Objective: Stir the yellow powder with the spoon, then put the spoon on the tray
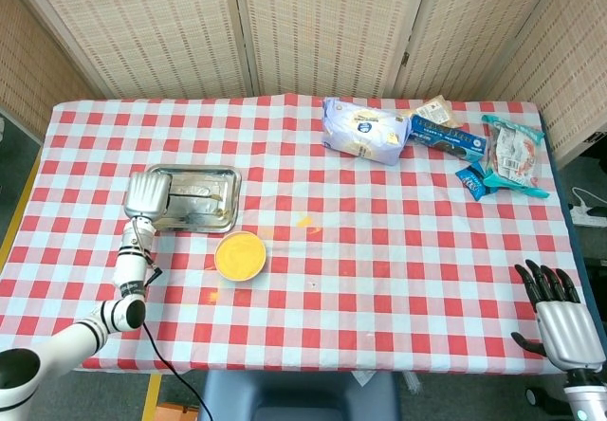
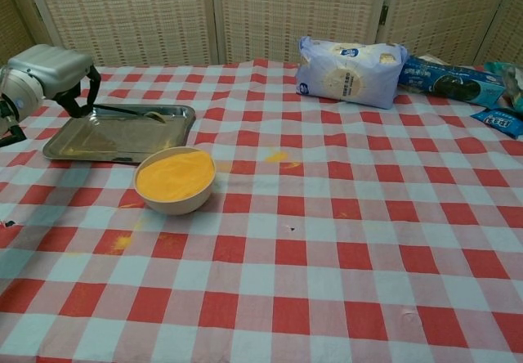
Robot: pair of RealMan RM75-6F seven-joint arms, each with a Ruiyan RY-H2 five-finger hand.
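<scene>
— So why is the left hand (image 2: 51,70) hanging over the tray's (image 1: 224,222) left end like that?

— It's pinching the spoon (image 2: 135,112) by the handle, and the spoon's bowl looks to be down on the tray or just above it; I can't tell if it touches. My guess is it's setting the spoon down, which would be the last bit of the job.

— And the powder?

— One bowl of yellow powder (image 2: 174,179), just off the tray's front right corner, nearer the bench's (image 2: 343,240) middle than its left edge. A few yellow spills on the cloth beside it.

— The right hand (image 1: 557,312)?

— Parked at the bench's front right corner, fingers spread, holding nothing. Probably idle because nothing here needs it.

— What else is on there?

— One big pale food bag (image 2: 350,70) toward the far edge, and right of it a clutter of snack packets (image 1: 479,155) by the far right corner. One tray, one spoon, one bowl.
</scene>
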